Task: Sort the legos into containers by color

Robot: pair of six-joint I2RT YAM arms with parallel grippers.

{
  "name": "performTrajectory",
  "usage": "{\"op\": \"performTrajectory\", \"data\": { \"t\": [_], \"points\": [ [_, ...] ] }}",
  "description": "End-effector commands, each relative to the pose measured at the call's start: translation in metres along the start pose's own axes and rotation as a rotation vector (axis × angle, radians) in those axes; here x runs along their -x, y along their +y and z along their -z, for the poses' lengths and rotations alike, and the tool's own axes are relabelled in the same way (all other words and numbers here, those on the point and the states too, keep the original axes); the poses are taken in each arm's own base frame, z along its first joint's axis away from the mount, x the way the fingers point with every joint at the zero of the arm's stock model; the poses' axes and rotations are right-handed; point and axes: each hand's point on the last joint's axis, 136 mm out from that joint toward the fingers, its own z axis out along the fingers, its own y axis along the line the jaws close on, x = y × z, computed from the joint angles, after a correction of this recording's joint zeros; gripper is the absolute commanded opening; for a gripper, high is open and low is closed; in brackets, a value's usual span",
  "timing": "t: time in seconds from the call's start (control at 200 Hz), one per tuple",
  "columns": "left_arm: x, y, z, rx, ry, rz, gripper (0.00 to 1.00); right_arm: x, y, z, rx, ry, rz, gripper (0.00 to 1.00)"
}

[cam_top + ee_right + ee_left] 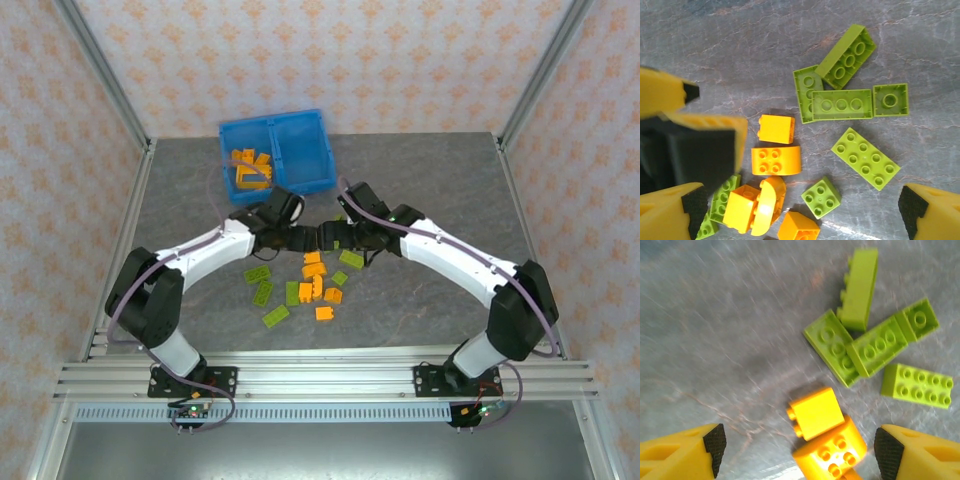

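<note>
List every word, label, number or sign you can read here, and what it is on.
No readable text.
The bricks, blue bin, table and patterned walls carry no print.
Any marks on the small boards by the arm bases are too small to read.

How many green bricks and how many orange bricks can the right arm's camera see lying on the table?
Green bricks: 7 (one is partly hidden at the lower left)
Orange bricks: 5
Total: 12
</note>
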Motion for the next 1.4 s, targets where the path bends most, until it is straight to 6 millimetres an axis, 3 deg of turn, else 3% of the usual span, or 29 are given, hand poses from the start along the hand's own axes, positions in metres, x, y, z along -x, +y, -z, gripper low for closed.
{"op": "performTrajectory", "data": {
  "t": [0.0,0.2,0.49,0.525,0.801,0.931,0.981,1.106,1.271,1.396],
  "points": [
    [-0.02,-0.005,-0.018,0.065,0.035,0.043,0.82,0.013,-0.018,0.021,-0.078,-0.105,-0.01,0.99],
    [-0.027,-0.003,-0.042,0.188,0.066,0.094,0.82,0.012,-0.035,0.037,-0.132,-0.169,-0.059,0.99],
    [-0.021,-0.009,-0.062,0.187,0.078,0.108,0.74,0.005,-0.043,0.036,-0.16,-0.158,-0.077,0.99],
    [-0.027,-0.005,-0.072,0.203,0.099,0.109,0.73,0.005,-0.044,0.036,-0.161,-0.157,-0.077,0.99],
    [-0.041,0.011,-0.075,0.284,0.14,0.136,0.45,0.006,-0.046,0.04,-0.171,-0.173,-0.081,0.99],
    [-0.037,0.013,-0.069,0.273,0.121,0.157,0.36,0.006,-0.047,0.039,-0.173,-0.176,-0.089,0.99],
    [-0.03,0.017,-0.062,0.285,0.097,0.16,0.35,0.006,-0.048,0.04,-0.176,-0.179,-0.09,0.99],
    [0.02,0.037,-0.014,0.332,-0.045,0.162,0.34,0.008,-0.048,0.043,-0.18,-0.19,-0.09,0.99],
    [0.097,0.095,0.041,0.454,-0.209,0.181,0.34,0.012,-0.046,0.047,-0.173,-0.201,-0.086,0.99],
    [0.15,0.131,0.058,0.513,-0.305,0.211,0.34,0.013,-0.045,0.049,-0.168,-0.204,-0.088,0.99]
  ]
}}
